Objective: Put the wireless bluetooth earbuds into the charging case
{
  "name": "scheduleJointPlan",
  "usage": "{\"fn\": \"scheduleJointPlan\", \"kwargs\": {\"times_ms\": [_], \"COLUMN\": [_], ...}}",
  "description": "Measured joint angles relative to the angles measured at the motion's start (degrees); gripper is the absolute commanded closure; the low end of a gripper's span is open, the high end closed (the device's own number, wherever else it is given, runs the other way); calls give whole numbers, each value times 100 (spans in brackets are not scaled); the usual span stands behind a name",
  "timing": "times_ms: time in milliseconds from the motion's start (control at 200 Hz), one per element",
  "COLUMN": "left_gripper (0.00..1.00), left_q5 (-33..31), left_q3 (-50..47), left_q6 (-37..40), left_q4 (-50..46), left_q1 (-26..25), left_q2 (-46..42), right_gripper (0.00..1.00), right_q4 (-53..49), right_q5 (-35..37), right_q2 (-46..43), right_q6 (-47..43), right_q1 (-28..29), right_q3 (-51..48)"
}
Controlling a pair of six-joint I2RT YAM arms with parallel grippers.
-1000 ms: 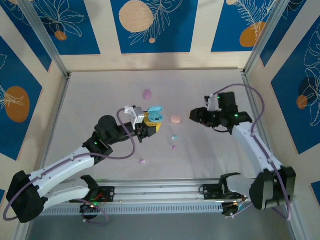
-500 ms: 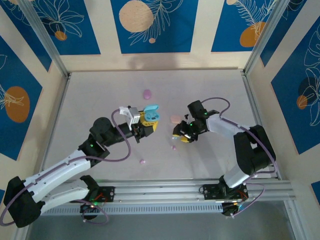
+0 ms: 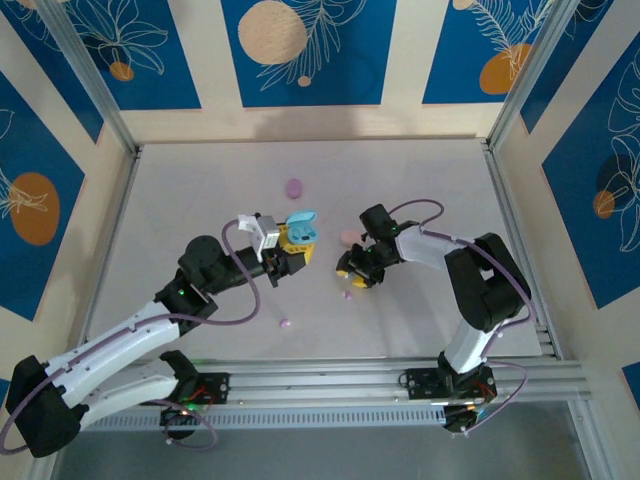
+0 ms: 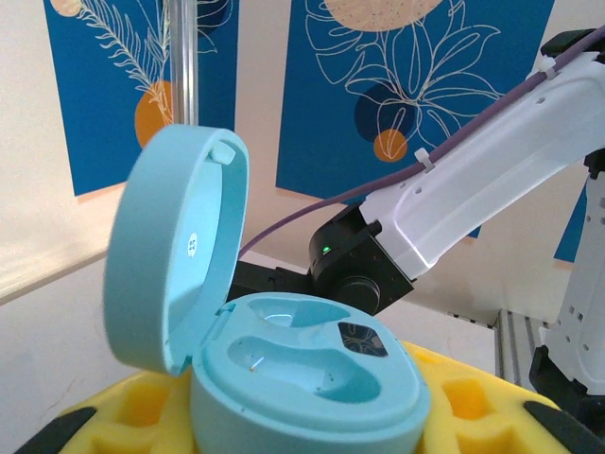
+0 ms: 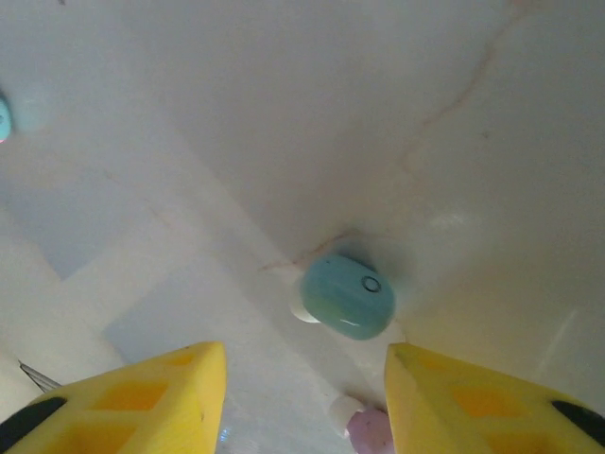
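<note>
I see the bench as a pale, flat surface with some faint marks. On its far part lies a purple oval case, apart from a pink oval case near the middle. Closer to the arm bases lie a purple earbud and, more to the left, a pinkish earbud. The right wrist view shows me a light blue earbud resting on the bench.

Open oval plastic charging case: pale turquoise throughout.
Tiny bead-like earbud: blue-green, white tip, dark ring mark.
Left gripper and right gripper: yellow foam fingers, black ends.
Closed oval case: lilac.
Second closed oval case: salmon pink.
Tabletop: pinkish off-white.
Walls: deep blue panels, white leaf outlines, orange and peach discs, cream bands.
</note>
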Motion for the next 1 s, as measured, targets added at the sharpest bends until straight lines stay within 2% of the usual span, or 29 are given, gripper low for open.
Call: {"fn": "scheduleJointPlan", "kwargs": {"times_ms": [425,645,1000], "left_gripper": [75,75,75], "left_q5": [-35,-44,-44], "left_q3": [0,0,0], "left_q6": [4,2,2], "left_q4": [-107,-138,-136], "left_q1": [0,0,0], "left_q2": [0,0,2], "right_gripper": [59,64,64], "right_q4": [2,-271,-833], "right_q5": [413,756,1145], "right_q2": [330,411,743], "right_q6": [-20,-328,-758], "right_q1": [0,24,245], "right_q3": [374,695,1196]}}
